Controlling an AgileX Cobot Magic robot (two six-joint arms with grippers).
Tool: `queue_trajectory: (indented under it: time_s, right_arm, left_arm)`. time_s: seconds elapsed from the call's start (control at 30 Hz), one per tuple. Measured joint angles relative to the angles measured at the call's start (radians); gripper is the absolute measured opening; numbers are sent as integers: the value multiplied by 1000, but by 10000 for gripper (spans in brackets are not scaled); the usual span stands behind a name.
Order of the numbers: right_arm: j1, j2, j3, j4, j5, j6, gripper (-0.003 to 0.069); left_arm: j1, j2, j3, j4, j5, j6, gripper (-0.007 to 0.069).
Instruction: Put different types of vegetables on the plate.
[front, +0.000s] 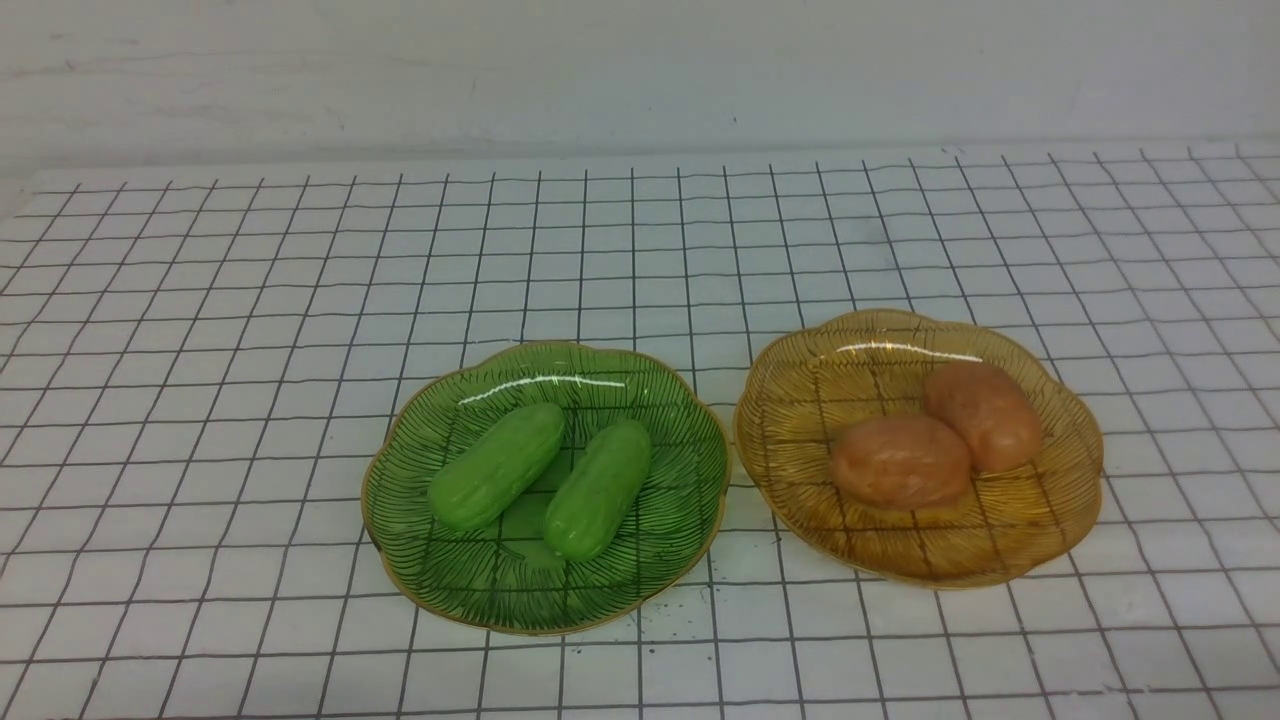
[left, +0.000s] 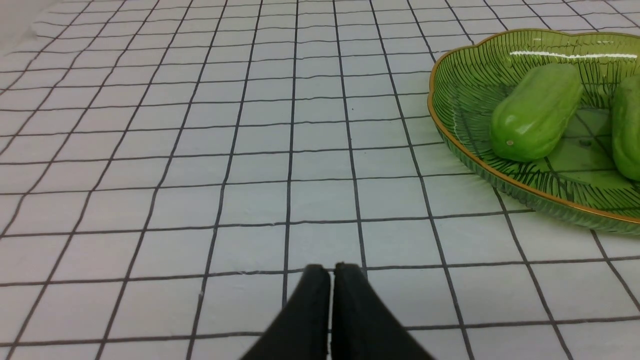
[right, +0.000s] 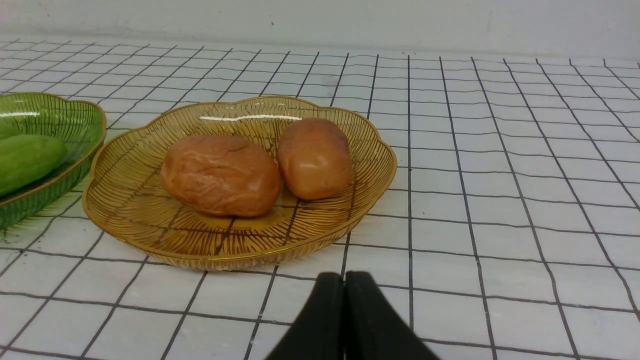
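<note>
Two green cucumber-like vegetables (front: 497, 465) (front: 598, 488) lie side by side in a green glass plate (front: 400, 545). Two orange-brown potato-like vegetables (front: 900, 462) (front: 984, 415) rest touching in an amber glass plate (front: 1060, 520) to its right. No arm shows in the front view. My left gripper (left: 331, 270) is shut and empty above the checked cloth, well short of the green plate (left: 450, 135) and its nearer cucumber (left: 535, 112). My right gripper (right: 344, 277) is shut and empty just before the amber plate (right: 125, 200) with its potatoes (right: 220, 175) (right: 315, 157).
A white cloth with a black grid (front: 200, 400) covers the table. A pale wall (front: 600, 70) rises behind its far edge. The green plate's rim (right: 75, 120) sits close beside the amber plate in the right wrist view.
</note>
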Motion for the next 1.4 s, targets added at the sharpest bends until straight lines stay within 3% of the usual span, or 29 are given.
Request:
queue_trajectory:
  time_s: [1.4]
  right_arm:
    - [0, 0, 0, 0, 0, -19, -14]
  left_arm:
    - [-1, 0, 0, 0, 0, 0, -8]
